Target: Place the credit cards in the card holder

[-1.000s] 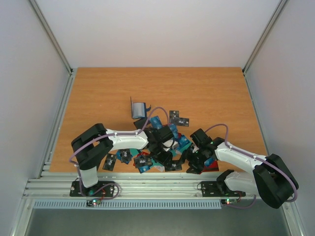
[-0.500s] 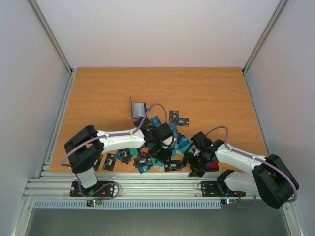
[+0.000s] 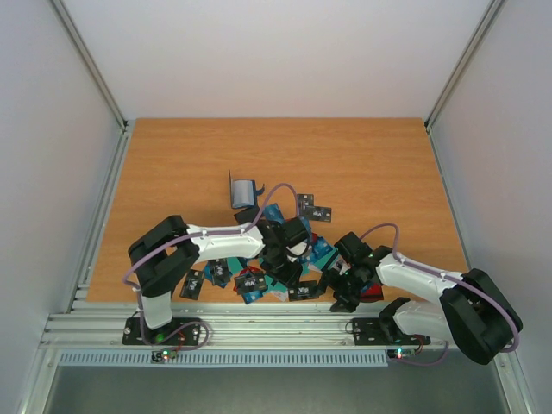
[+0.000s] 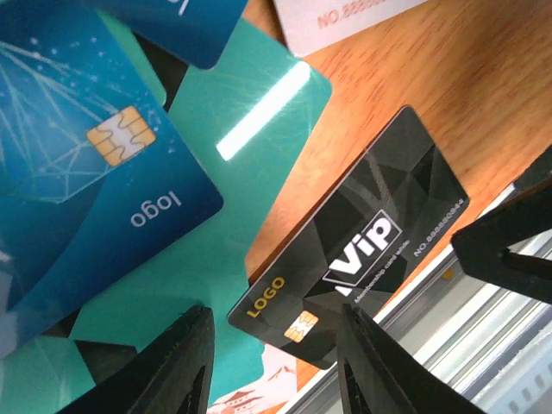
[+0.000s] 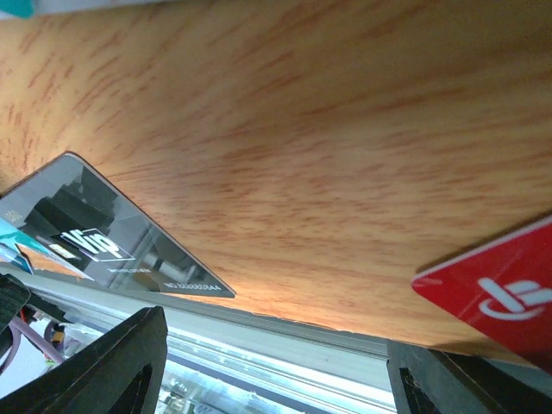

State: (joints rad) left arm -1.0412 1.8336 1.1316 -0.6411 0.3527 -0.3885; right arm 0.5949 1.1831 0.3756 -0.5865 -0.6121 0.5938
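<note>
Several credit cards (image 3: 285, 254) lie in a loose pile at the table's near middle. The card holder (image 3: 244, 191) stands open behind the pile, its grey-blue inside showing. My left gripper (image 3: 290, 261) is open and empty low over the pile. In the left wrist view its jaws (image 4: 272, 379) stand either side of the corner of a black VIP card (image 4: 362, 233), next to a teal card (image 4: 216, 233) and a blue chip card (image 4: 86, 172). My right gripper (image 3: 343, 291) is open and empty at the near table edge, between a black card (image 5: 95, 233) and a red card (image 5: 500, 293).
The aluminium rail (image 3: 276, 323) runs along the near table edge, right under the right gripper. Two black cards (image 3: 313, 207) lie a little behind the pile. More cards (image 3: 191, 283) lie at the pile's left end. White walls enclose the table.
My right gripper has moved a little toward the near table edge. My left arm's elbow swung out to the left and back, its gripper staying over the pile.
</note>
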